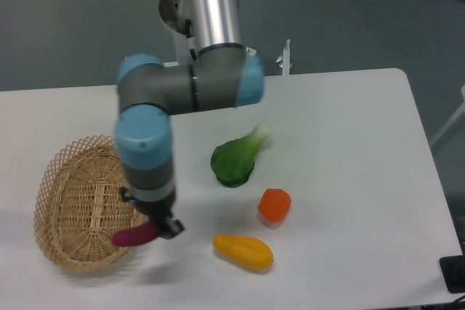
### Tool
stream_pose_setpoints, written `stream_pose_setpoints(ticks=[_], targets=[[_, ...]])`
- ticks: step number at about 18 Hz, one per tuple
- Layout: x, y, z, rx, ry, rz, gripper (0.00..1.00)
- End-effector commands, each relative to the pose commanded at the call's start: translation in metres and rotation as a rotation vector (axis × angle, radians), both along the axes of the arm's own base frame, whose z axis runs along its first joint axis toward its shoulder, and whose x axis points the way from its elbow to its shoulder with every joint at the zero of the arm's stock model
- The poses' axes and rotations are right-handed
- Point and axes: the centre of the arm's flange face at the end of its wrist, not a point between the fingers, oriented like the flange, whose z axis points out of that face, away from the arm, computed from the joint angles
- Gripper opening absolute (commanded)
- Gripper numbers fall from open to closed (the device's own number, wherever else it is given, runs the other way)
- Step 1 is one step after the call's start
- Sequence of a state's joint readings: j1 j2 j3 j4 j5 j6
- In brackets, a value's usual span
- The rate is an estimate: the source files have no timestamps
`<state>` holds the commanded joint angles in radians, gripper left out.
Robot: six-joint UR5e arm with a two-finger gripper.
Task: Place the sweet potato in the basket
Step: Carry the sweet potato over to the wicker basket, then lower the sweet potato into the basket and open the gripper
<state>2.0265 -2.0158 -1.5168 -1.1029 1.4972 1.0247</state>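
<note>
The magenta-purple sweet potato (pixel 133 236) is held in my gripper (pixel 155 229), which is shut on its right end. It hangs over the front right rim of the light tan wicker basket (pixel 73 212), which lies at the table's left. The tuber lies roughly level, pointing left towards the basket's inside. The gripper's fingers are mostly hidden by the wrist above them.
A green leafy vegetable (pixel 238 157) lies at the table's middle. A round orange vegetable (pixel 274 204) and a yellow-orange oblong vegetable (pixel 243 251) lie to the right of the gripper. The table's front edge is close below the basket.
</note>
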Motion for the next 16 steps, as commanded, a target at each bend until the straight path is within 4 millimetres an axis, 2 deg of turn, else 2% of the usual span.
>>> stream_pose_setpoints(ticks=[2, 6, 12, 14, 15, 16], targets=[[0.020, -0.010, -0.009, -0.022, -0.015, -0.020, 0.14], [0.057, -0.022, -0.043, -0.089, -0.043, -0.063, 0.15], [0.076, -0.038, -0.060, -0.129, -0.061, -0.087, 0.22], [0.078, -0.042, -0.060, -0.132, -0.061, -0.094, 0.45], [0.078, -0.041, -0.060, -0.128, -0.059, -0.092, 0.66], [0.078, -0.040, -0.059, -0.120, -0.056, -0.089, 0.95]])
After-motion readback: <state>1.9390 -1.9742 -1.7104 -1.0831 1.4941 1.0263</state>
